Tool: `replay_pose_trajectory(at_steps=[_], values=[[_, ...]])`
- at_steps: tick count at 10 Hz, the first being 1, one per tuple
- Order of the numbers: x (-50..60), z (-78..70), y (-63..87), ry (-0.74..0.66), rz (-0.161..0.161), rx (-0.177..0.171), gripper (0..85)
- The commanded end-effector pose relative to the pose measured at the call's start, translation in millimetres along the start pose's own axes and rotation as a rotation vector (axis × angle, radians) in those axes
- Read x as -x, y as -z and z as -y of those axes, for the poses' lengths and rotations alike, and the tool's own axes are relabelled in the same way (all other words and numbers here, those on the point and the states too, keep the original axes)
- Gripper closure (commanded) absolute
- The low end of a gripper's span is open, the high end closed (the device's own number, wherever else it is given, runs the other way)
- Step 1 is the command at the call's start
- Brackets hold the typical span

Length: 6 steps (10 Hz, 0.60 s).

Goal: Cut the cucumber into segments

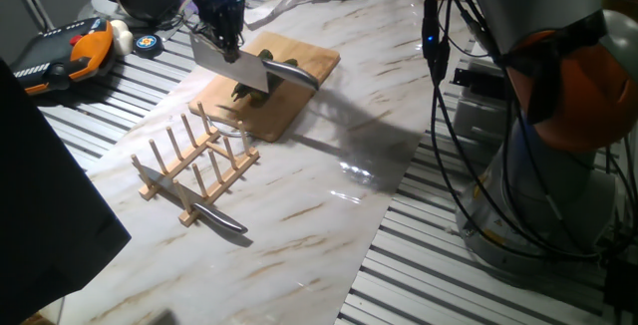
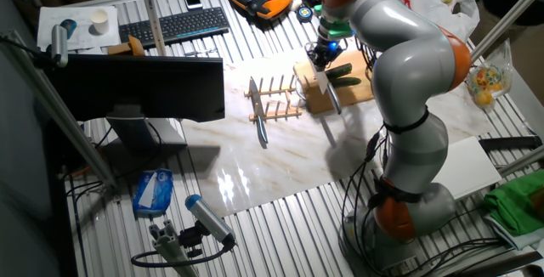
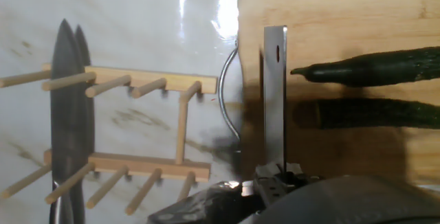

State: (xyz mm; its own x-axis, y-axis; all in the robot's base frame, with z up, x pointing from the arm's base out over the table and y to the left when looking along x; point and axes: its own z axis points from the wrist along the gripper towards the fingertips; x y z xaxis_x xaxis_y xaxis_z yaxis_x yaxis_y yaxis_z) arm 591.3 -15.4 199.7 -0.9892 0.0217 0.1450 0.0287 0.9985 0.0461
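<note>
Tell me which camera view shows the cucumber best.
The hand view: two dark green lengths of the cucumber lie side by side on the wooden board, right of the cleaver held in the hand. One fixed view hides most of it behind the blade; the other shows it small and distant.

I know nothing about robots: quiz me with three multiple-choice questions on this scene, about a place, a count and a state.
1. Where do the cucumbers lie?
A. on the wooden board
B. in the peg rack
C. on the keyboard

2. How many knives show?
A. one
B. two
C. four

3. The cucumbers look:
A. partly cut
B. diced
C. peeled

A: the hand view shows both on the board. B: a cleaver in the gripper, a long knife across the rack. A: one cut end visible.
</note>
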Motion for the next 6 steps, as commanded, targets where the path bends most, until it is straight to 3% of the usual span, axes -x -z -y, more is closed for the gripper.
replay_pose_trajectory(at_steps=[1,4,6], values=[[-0.1,6.3,-1.8,0.005,-0.003,0.000,84.3],[-0.8,18.9,-4.5,0.015,0.009,-0.024,84.3],[-1.3,20.4,-5.0,0.019,0.004,-0.012,84.3]])
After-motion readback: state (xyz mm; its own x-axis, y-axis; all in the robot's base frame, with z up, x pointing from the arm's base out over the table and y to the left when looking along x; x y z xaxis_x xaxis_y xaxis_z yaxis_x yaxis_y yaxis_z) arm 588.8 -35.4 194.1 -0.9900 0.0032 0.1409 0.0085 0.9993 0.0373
